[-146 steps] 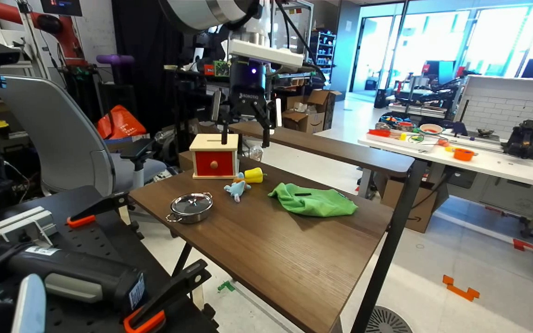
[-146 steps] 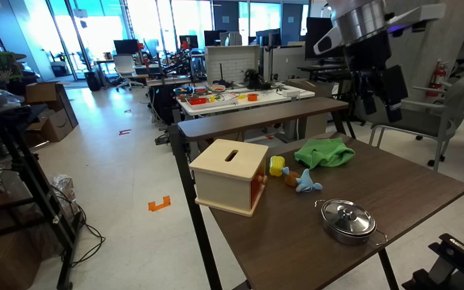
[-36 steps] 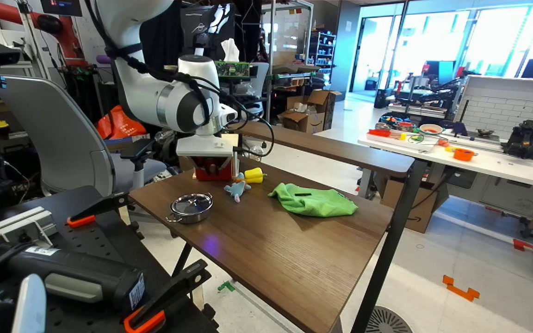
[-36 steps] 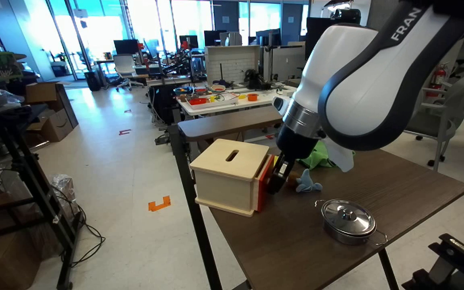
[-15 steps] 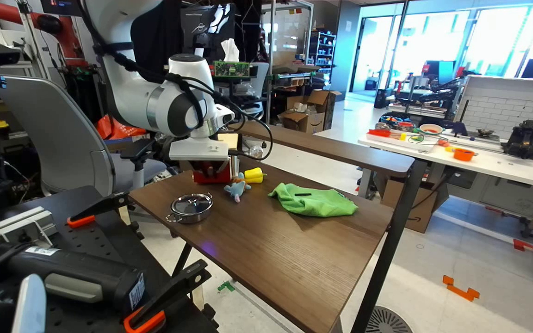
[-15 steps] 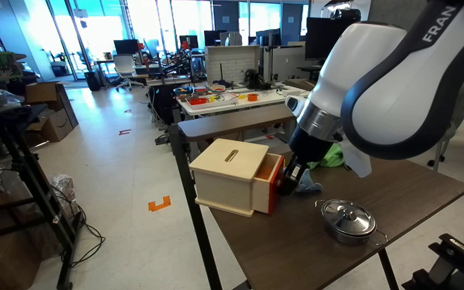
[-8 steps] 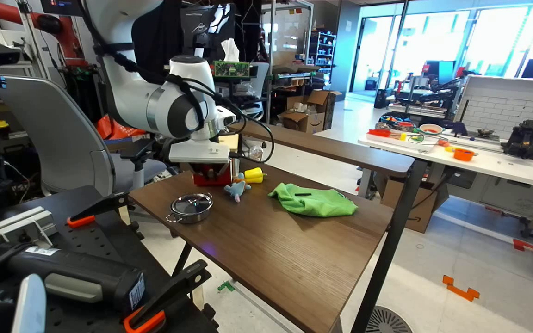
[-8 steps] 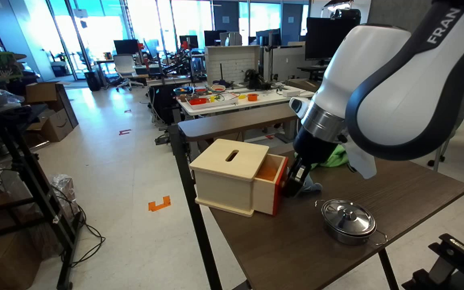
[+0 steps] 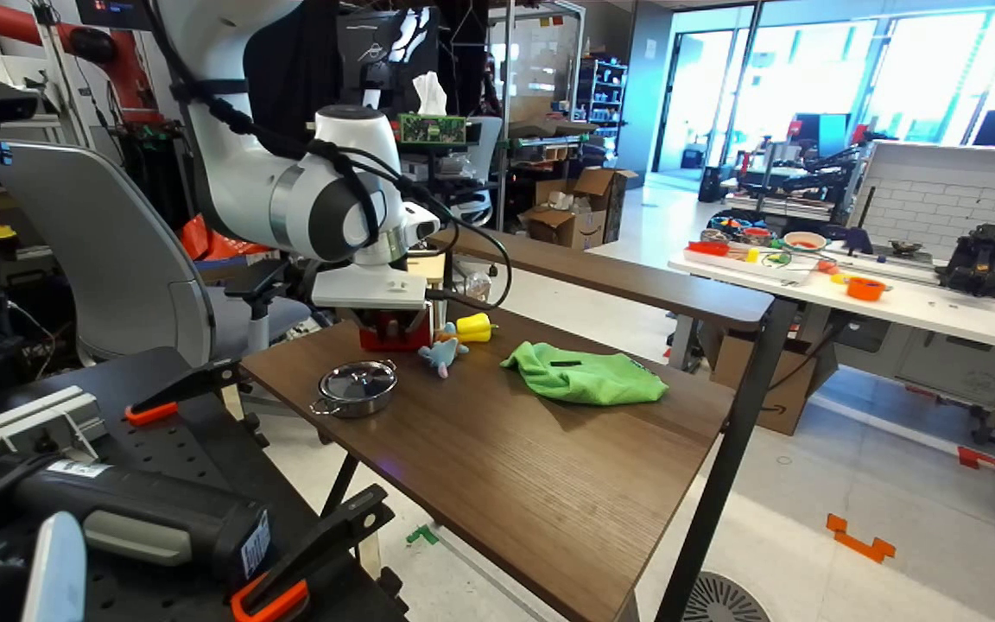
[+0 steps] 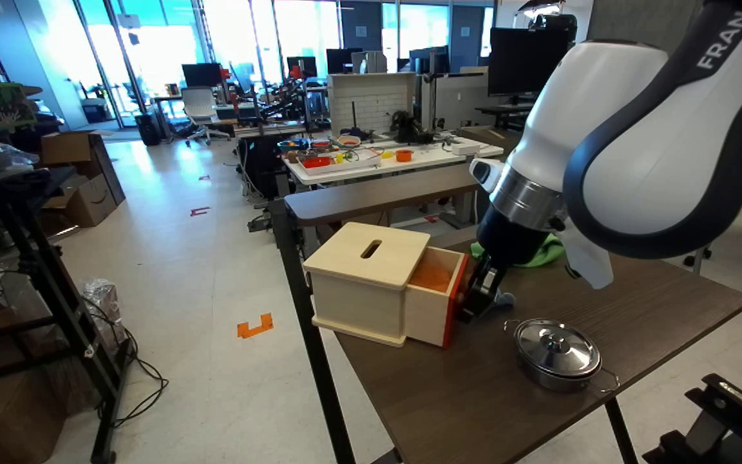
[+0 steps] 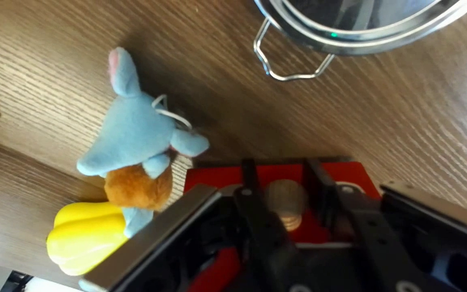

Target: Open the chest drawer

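A: so what's the count on that table (image 9: pixel 506 466)?

B: one wooden chest (image 10: pixel 358 303) by the edge with one red-fronted drawer (image 10: pixel 426 316), and the drawer's sitting part way out in an exterior view

A: and the gripper (image 11: pixel 282 169)?

B: just one, two fingers (image 11: pixel 250 176), opening around the drawer's one wooden knob (image 11: pixel 286 198) in the wrist view

A: anything else on there?

B: yep, one metal pot (image 10: pixel 551 381) with one lid (image 10: pixel 561 364) on and two handles (image 11: pixel 294 77), one plush toy (image 11: pixel 132 129) just beside one yellow pepper (image 11: pixel 87 237), plus one green cloth (image 9: pixel 584 374) apart from both
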You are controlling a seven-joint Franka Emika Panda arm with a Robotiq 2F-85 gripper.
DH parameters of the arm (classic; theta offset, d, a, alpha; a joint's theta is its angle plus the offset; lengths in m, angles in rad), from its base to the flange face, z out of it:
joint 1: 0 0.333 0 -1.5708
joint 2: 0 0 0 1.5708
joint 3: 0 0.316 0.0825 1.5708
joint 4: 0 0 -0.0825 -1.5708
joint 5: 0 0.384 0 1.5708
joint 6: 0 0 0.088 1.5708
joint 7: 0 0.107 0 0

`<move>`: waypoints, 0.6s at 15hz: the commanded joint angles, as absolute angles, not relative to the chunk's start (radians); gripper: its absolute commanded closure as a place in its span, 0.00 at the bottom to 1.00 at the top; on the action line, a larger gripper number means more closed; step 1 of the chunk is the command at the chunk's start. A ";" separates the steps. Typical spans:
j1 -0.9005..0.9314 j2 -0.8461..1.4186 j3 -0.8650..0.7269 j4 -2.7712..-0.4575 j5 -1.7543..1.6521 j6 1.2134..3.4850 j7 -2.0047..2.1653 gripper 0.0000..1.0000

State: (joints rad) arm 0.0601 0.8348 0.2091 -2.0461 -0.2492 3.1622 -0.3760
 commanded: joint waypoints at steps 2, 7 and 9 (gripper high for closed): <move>0.059 0.800 0.201 -2.087 -0.271 3.179 -0.354 0.27; 0.062 0.798 0.201 -2.085 -0.270 3.178 -0.353 0.00; 0.074 0.781 0.197 -2.098 -0.274 3.186 -0.352 0.00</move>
